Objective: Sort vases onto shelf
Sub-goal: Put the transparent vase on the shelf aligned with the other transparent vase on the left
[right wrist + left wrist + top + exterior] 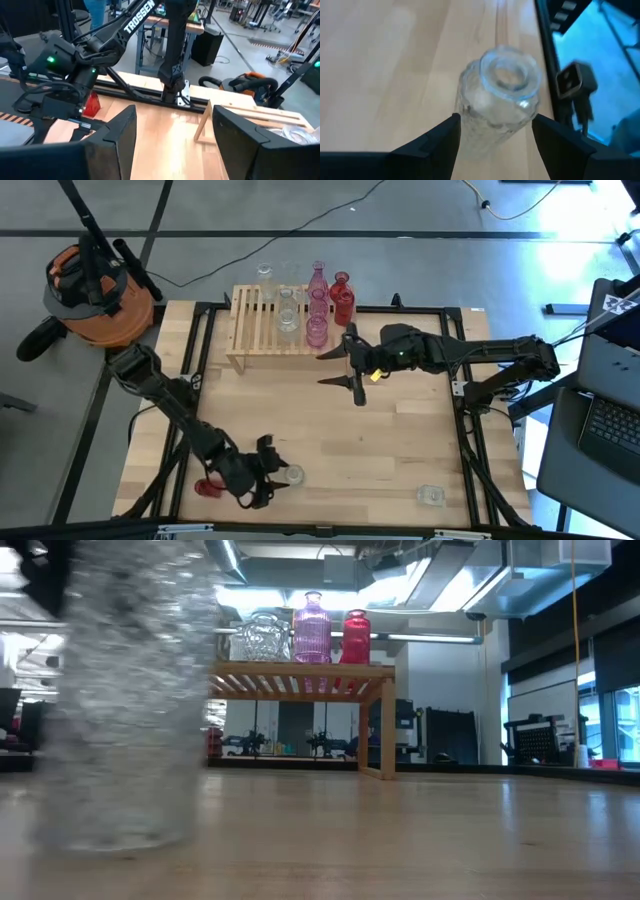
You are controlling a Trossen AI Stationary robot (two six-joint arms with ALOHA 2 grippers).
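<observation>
Left gripper point(495, 135), spread, straddles a squat, dimpled clear glass vase point(497, 95).

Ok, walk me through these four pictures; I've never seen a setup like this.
Two robot arms work at a wooden table. One camera looks down from above, one sits at table height, and one rides on each wrist. The wooden shelf carries clear, pink and red glass vases. The left gripper, near the front edge, has its open fingers either side of a clear vase; whether they touch it I cannot tell. The right gripper hangs open and empty beside the shelf. A red vase and another clear one wait.
</observation>
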